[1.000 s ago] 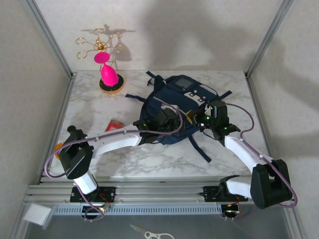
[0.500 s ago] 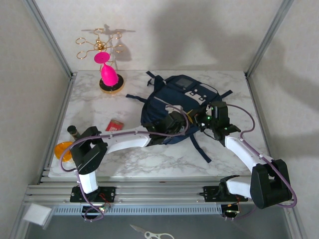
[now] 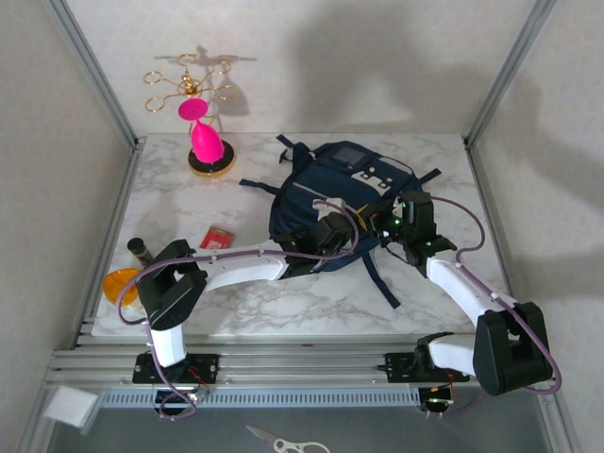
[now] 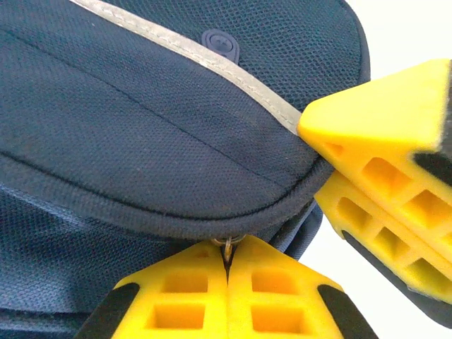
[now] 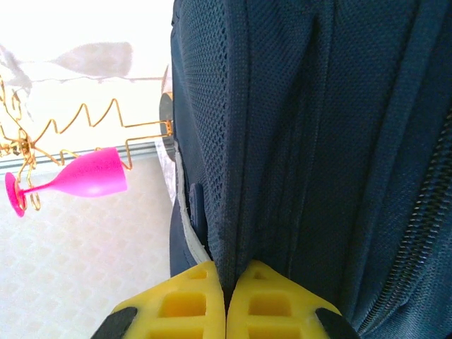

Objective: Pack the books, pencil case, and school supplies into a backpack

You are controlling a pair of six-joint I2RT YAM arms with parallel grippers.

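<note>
The navy backpack (image 3: 330, 189) lies in the middle of the marble table. At its near edge my left gripper (image 3: 329, 238) is shut on a small metal zipper pull (image 4: 229, 246), pinched between the yellow tips (image 4: 227, 256). My right gripper (image 3: 386, 225) is shut on a fold of the backpack's fabric (image 5: 275, 141) on its right side, tips (image 5: 226, 274) pressed together around the cloth. Its yellow fingers (image 4: 381, 169) show close by in the left wrist view. The flat red box (image 3: 218, 238) and the orange piece (image 3: 119, 284) lie left of the backpack. Books and pencil case are out of view.
A pink glass (image 3: 205, 140) hangs on a gold wire stand (image 3: 193, 85) at the back left, also seen as the pink glass (image 5: 78, 181). A small dark cylinder (image 3: 140, 249) stands near the left edge. Backpack straps (image 3: 382, 283) trail toward the front. Metal frame posts line both sides.
My left arm swung its elbow right, uncovering the orange piece, and its gripper moved along the backpack's near edge and closed on the zipper pull. The right gripper held still.
</note>
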